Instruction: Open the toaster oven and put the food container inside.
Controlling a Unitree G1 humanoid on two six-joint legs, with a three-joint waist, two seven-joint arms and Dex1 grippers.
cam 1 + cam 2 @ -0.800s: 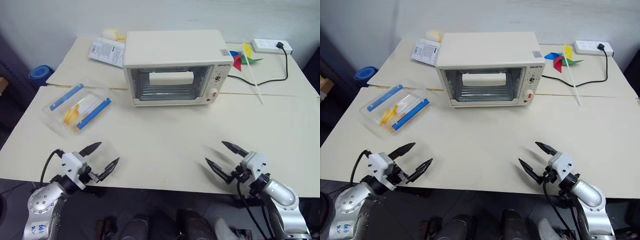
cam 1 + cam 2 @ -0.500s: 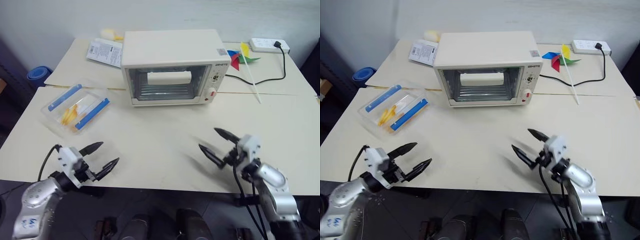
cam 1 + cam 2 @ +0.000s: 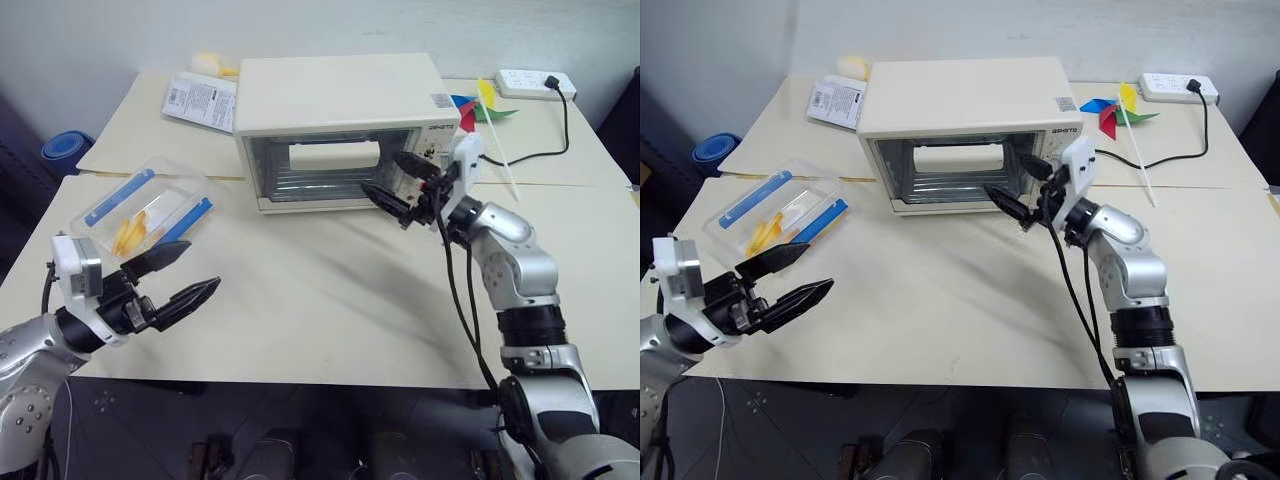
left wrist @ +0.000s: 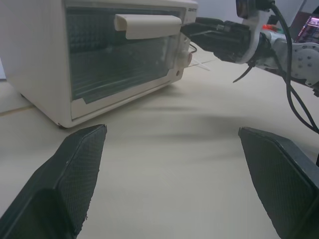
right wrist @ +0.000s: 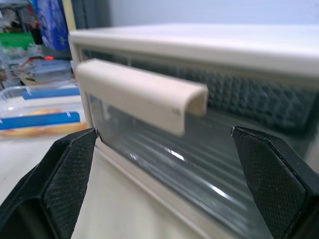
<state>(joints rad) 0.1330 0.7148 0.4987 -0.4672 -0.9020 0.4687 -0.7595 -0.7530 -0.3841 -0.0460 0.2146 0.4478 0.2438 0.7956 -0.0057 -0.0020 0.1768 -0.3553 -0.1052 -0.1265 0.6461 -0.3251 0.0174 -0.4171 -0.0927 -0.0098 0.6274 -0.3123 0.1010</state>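
The toaster oven [image 3: 340,125] sits toward the back of the cream table [image 3: 330,300], its glass door shut. A wide bare stretch of table lies in front of it, out to the near edge. The food container [image 3: 150,212] lies in front of the oven and off to its left, well apart from it. A white booklet [image 3: 203,100] lies just left of the oven, and a colored pinwheel [image 3: 488,108] and a power strip [image 3: 536,84] lie to its right. The right wrist view shows the door handle [image 5: 142,94] up close. The right gripper [image 3: 398,182] hangs before the door's right side, its 2 fingers spread wide. The left gripper [image 3: 172,274] hovers near the container, fingers also spread, holding nothing.
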